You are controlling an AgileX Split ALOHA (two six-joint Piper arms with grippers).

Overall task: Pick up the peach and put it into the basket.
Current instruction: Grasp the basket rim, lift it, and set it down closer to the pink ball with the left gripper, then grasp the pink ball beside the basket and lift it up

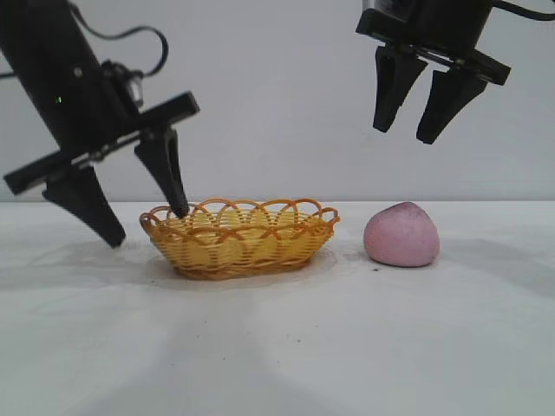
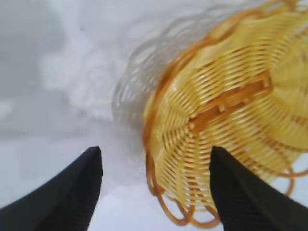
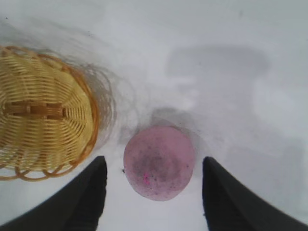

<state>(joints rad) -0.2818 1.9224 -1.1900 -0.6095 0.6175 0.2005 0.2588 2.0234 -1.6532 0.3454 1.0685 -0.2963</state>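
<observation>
Lighting's bright and even, pretty diffuse, no harsh glare on the white table (image 1: 277,347). Soft faint shadows pool under the basket (image 1: 238,238) and peach (image 1: 401,235). The left wrist view has the basket rim smeared with ghosting blur. The right wrist view is softer near the edges.

The work surface was a plain white table (image 1: 277,347). Two items rested directly on it: the basket (image 1: 240,236), left of centre in the exterior view, and the peach (image 1: 401,235), close by to its right.
</observation>
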